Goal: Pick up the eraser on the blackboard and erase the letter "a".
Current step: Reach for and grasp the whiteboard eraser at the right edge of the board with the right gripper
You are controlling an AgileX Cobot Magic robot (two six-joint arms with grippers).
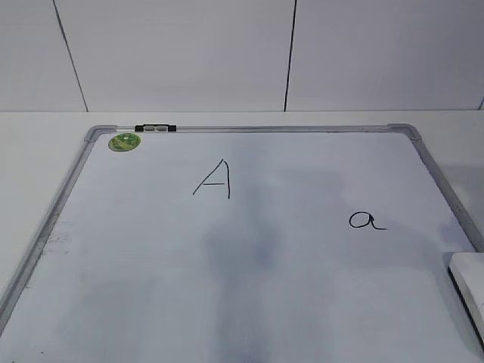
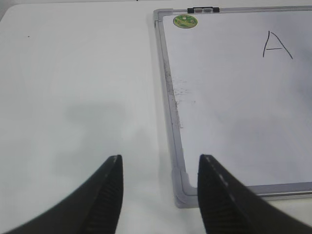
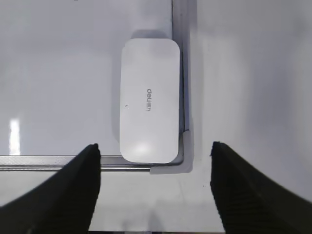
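The blackboard (image 1: 249, 272) is a white board with a grey frame, lying flat on the table. The small handwritten letter "a" (image 1: 366, 220) sits on its right half. The white eraser (image 3: 149, 100) lies in the board's near right corner, against the frame; only its edge (image 1: 470, 281) shows in the exterior view. My right gripper (image 3: 155, 151) hovers open just short of the eraser, touching nothing. My left gripper (image 2: 161, 163) hangs open and empty over the board's near left corner (image 2: 184, 187). Neither arm appears in the exterior view.
A capital "A" (image 1: 214, 179) is drawn at the board's upper middle. A round green magnet (image 1: 125, 141) sits in the far left corner beside a black clip (image 1: 155, 128) on the far edge. White table (image 2: 73, 97) surrounds the board; a white wall stands behind.
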